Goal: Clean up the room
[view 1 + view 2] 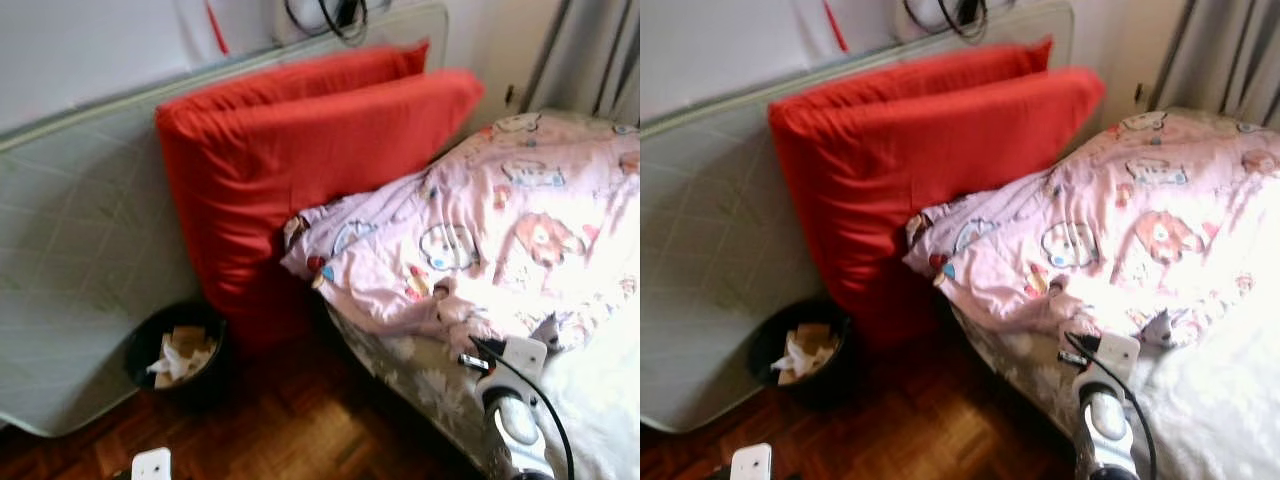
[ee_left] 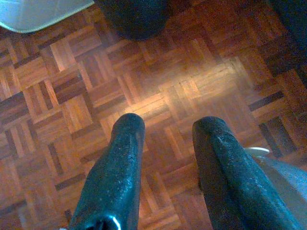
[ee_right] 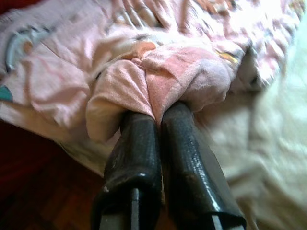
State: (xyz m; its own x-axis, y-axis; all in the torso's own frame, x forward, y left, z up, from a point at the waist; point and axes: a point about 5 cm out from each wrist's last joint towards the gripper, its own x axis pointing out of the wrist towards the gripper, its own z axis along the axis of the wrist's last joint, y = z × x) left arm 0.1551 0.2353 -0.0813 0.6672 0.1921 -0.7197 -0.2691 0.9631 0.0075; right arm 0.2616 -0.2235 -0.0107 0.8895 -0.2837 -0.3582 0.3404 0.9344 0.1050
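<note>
right claw (image 3: 156, 117) pinches the pink blanket (image 1: 500, 230) on the bed; left claw (image 2: 165, 129) hangs open.

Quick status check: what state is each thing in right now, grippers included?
right gripper: shut on pink blanket
pink blanket: crumpled on the bed, edge pinched
left gripper: open, over the parquet floor
black bin: upright, holds paper scraps
red cushions: leaning against the upright mattress

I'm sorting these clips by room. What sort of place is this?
Most likely a bedroom: a bed with a pink cartoon-print duvet, which the right gripper pinches, big red pillows, and a mattress leaning against the wall.
</note>
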